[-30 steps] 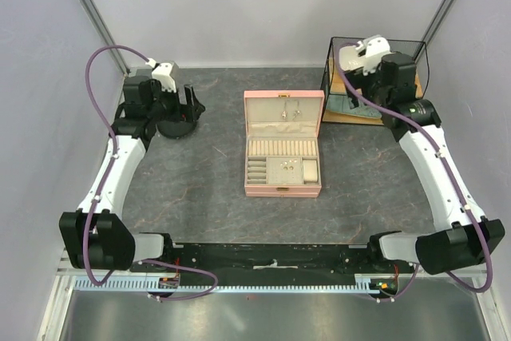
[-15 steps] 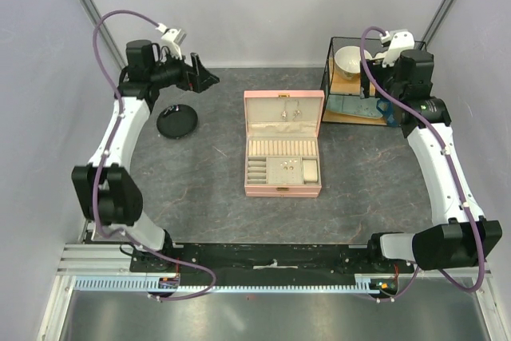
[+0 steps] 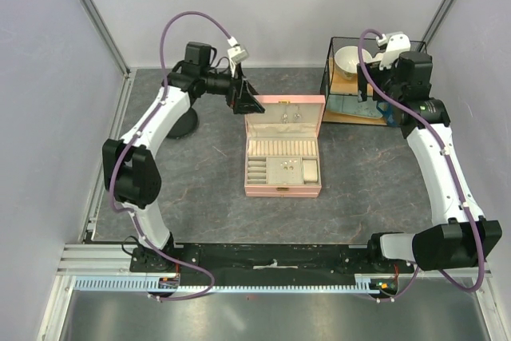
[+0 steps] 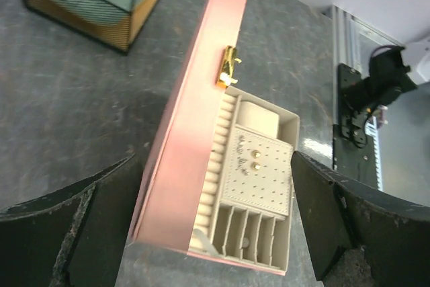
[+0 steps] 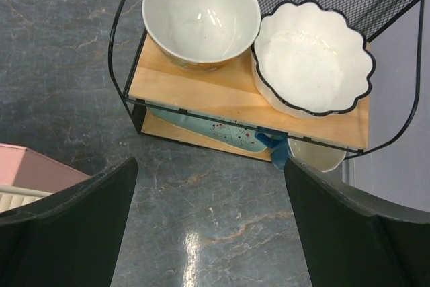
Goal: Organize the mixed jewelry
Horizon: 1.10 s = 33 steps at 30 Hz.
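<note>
Mixed jewelry [image 4: 256, 160], tiny gold and pale pieces, lies on the padded tray of the open pink box [image 3: 283, 191] at the centre of the table [image 3: 184, 189]. The left gripper [image 3: 246, 100] hangs beside the lid's far left corner, jaws spread wide and empty. The right gripper [image 5: 211, 166], equally wide and empty, hovers above a wire rack [image 5: 222, 95] holding a white bowl [image 5: 201, 15] and a scalloped dish [image 5: 312, 58].

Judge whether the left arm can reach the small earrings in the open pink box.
Probably yes: the left gripper hangs open beside the open pink box, and nothing covers the earrings.
</note>
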Motion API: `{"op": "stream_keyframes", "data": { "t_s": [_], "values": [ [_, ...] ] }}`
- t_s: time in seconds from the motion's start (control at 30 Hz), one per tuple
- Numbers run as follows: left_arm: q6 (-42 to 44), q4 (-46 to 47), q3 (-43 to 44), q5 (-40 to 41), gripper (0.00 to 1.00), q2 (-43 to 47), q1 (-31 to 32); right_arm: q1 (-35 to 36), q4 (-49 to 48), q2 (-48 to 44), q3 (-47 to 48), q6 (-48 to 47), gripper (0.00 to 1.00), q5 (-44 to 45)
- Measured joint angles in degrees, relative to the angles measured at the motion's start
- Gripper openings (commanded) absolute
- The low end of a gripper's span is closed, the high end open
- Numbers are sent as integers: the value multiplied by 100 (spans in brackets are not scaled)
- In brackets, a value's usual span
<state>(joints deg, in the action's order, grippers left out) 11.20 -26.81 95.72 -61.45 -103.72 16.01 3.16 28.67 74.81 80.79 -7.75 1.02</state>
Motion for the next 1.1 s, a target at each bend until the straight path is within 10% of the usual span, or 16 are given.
{"op": "stream_keyframes", "data": {
  "t_s": [0.8,1.1],
  "values": [
    [348,-422,-2361,153,99,2529,933,0,98,-31,-658,-103,98,-254],
    [380,566,-3045,2369,99,1923,2129,0,116,-144,-807,-61,98,-448]
  ]
}}
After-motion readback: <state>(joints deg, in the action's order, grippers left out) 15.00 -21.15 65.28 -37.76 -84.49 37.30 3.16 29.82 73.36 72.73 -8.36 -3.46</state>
